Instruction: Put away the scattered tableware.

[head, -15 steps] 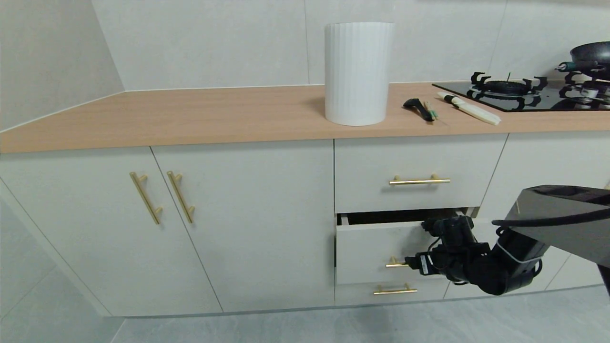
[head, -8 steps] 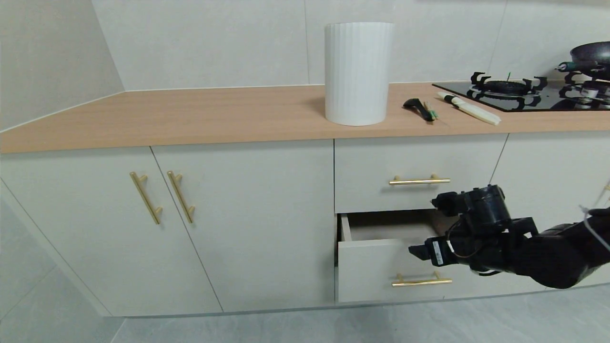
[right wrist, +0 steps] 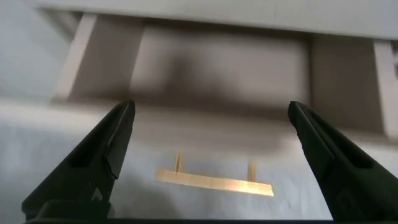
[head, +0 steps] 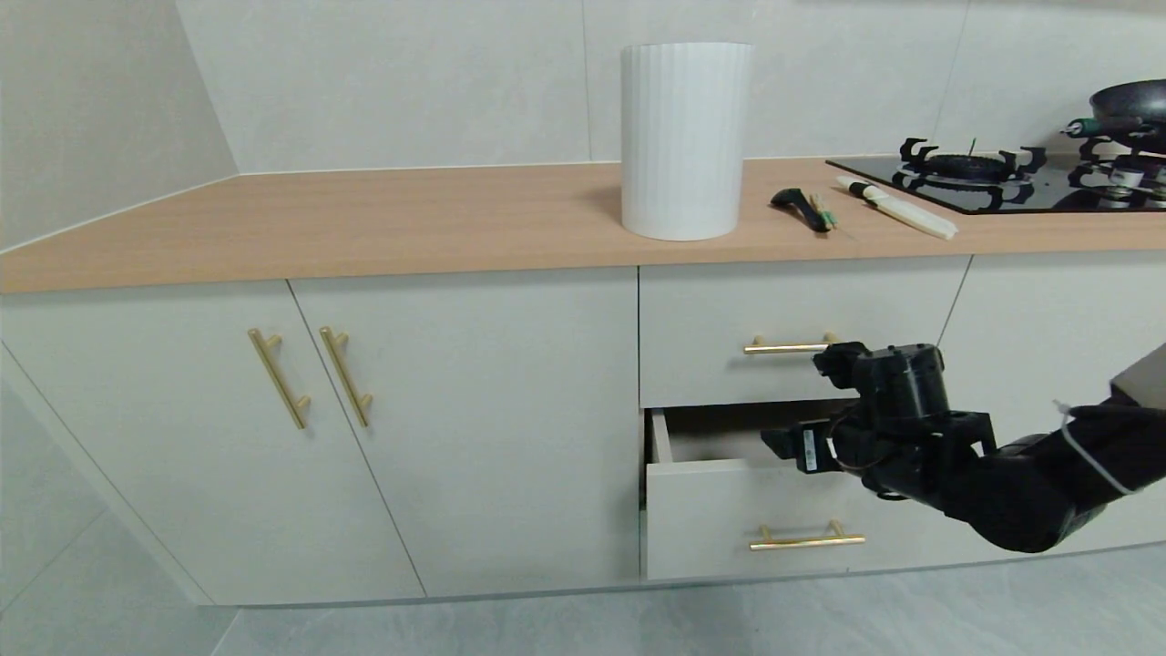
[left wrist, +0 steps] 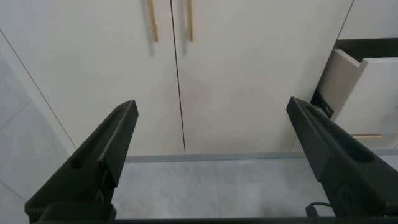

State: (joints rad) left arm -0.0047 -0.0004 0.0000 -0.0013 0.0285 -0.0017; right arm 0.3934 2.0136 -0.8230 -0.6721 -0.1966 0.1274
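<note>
A: Countertop of light wood [head: 364, 219] spans our view. Beneath it a pale cabinet drawer [head: 729, 510] stands pulled out.
B: We see a tall white ribbed cylinder [head: 685, 141] upright on that top.
A: Our right gripper [right wrist: 210, 111] hangs just before the drawer's opening, fingers spread wide, holding nothing.
B: Our left gripper [left wrist: 211, 109] gapes equally wide and empty, facing the cabinet doors [left wrist: 180, 68].
A: Tableware lies on the top between the cylinder and the black gas hob [head: 1002, 178]: a black-handled utensil [head: 803, 208] beside a long cream-coloured utensil [head: 897, 208].
</note>
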